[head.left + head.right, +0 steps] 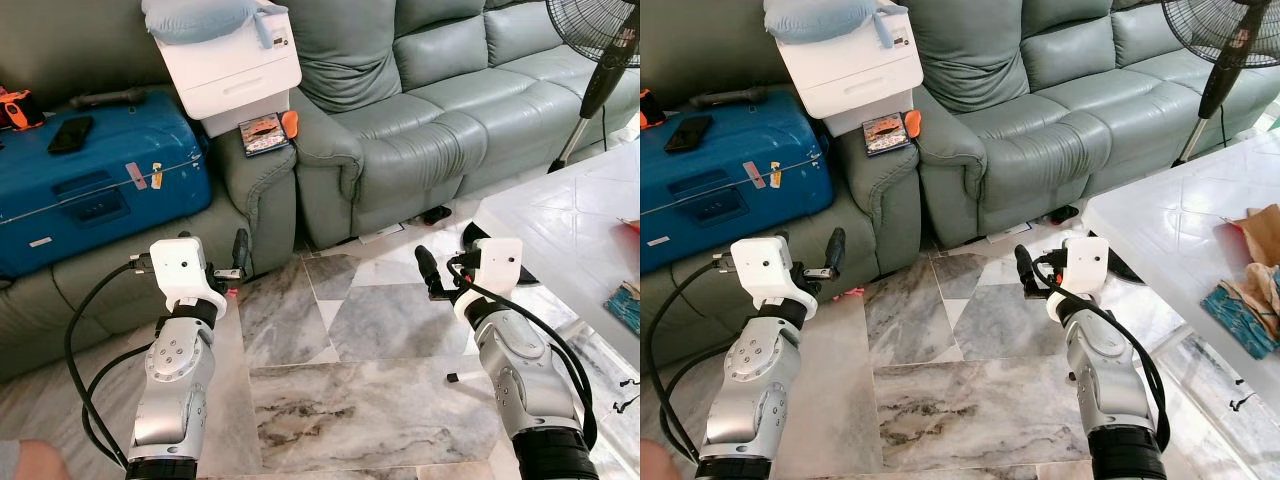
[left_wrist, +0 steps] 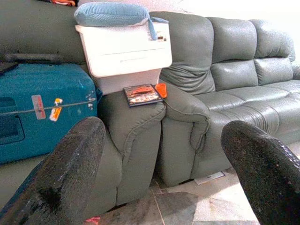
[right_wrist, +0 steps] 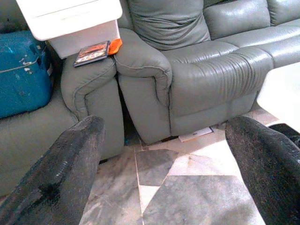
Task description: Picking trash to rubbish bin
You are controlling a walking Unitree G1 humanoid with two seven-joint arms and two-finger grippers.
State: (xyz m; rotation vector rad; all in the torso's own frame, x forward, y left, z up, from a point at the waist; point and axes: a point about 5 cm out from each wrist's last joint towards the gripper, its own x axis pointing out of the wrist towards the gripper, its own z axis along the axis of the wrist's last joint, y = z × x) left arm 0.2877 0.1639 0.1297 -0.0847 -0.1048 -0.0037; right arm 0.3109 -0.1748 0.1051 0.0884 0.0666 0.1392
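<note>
Nearest us, both arms are raised over the marble floor (image 1: pixel 330 400). Left claw (image 1: pixel 238 262) and right claw (image 1: pixel 428 272) are each spread wide w/ nothing held, pointing at the grey sofa (image 1: pixel 400 110). Trash: a flat paper scrap (image 3: pixel 196 134) lies on the floor at the sofa's base, far of the right claw. Blue suitcase (image 1: pixel 90 180) far left; white tabletop (image 1: pixel 570 240) at right w/ crumpled cloth (image 1: pixel 1250 290)
</note>
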